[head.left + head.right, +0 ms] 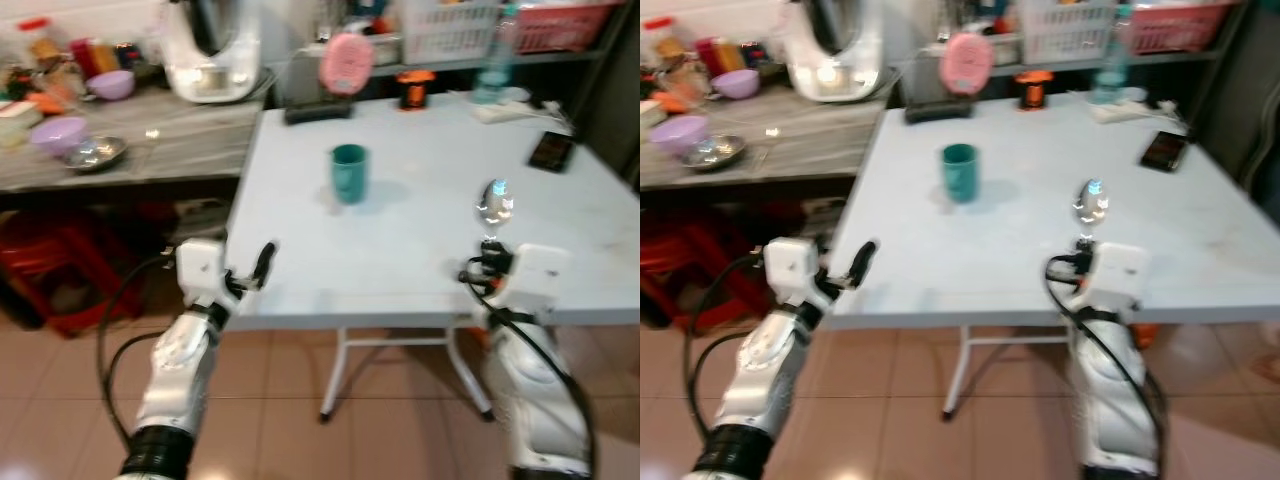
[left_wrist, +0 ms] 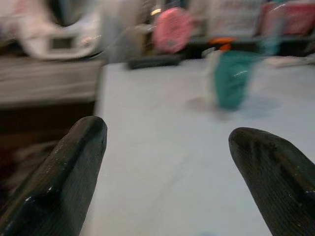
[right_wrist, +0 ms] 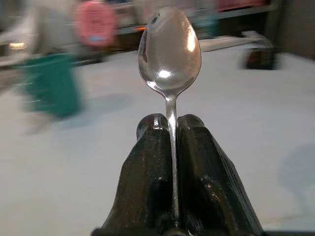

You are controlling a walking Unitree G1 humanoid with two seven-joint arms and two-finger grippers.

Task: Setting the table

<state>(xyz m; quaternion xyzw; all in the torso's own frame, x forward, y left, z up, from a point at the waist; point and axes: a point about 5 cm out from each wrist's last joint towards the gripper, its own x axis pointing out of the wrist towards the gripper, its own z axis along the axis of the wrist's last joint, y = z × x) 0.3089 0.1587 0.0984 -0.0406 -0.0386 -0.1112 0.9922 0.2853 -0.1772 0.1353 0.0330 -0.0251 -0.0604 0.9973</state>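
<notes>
Over near edge of white table (image 1: 420, 260), my right gripper (image 3: 171, 129) clenched on spoon (image 3: 170, 49), bowl upward. Teal cup (image 1: 349, 172) at 11 o'clock of it. My left gripper (image 2: 167, 147) released, fingers spread, at table's left corner.

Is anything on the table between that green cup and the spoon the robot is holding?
No: in the left eye view, bare table separates the green cup from the spoon.

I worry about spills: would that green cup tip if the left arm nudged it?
Probably: the upright green plastic cup looks tall, narrow and light. On the smooth white table it might slide first.
</notes>
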